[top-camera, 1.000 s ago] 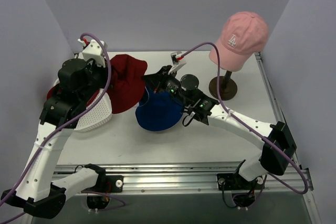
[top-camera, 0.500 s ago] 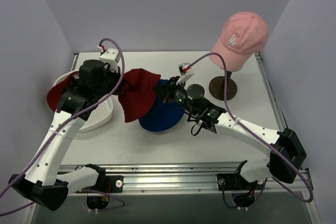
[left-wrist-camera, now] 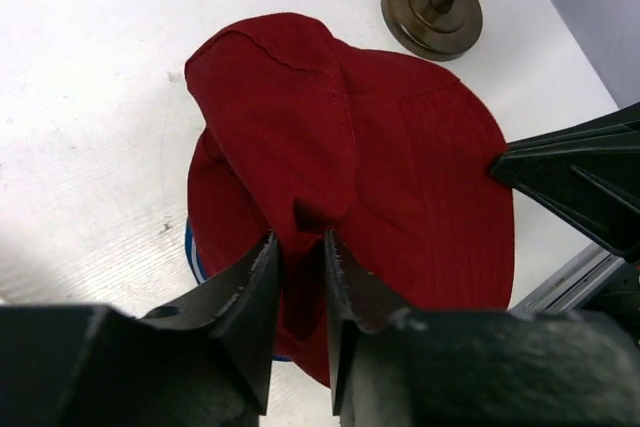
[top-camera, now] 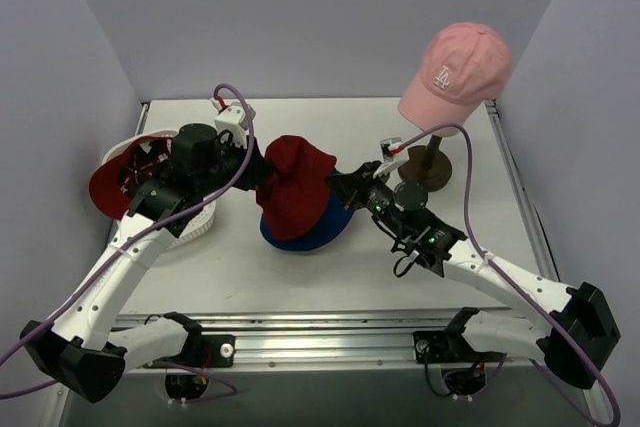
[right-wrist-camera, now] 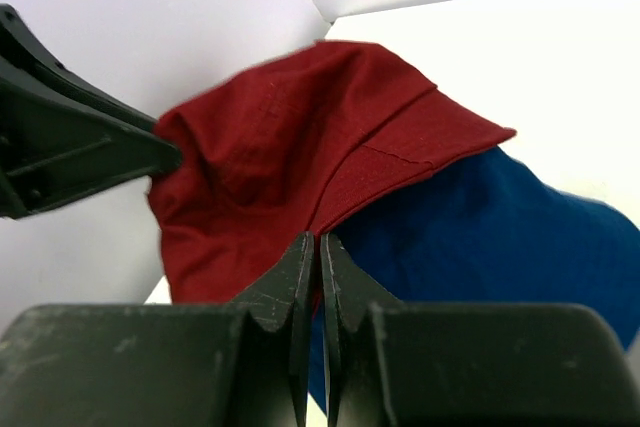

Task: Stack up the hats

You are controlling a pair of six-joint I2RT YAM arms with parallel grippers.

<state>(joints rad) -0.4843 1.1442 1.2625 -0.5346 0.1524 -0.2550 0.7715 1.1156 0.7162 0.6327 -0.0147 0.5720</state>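
Two soft bucket hats overlap at the centre of the top view, the dark red fabric bucket hat [top-camera: 298,179] draped crumpled over the blue fabric bucket hat [top-camera: 320,232]. Both grippers are at the red one, the left gripper [left-wrist-camera: 298,252] opening around a crown fold and the right gripper [right-wrist-camera: 318,257] clenched on its brim edge, seemingly to spread it open side down. Its stretched span runs roughly left to right across that frame.
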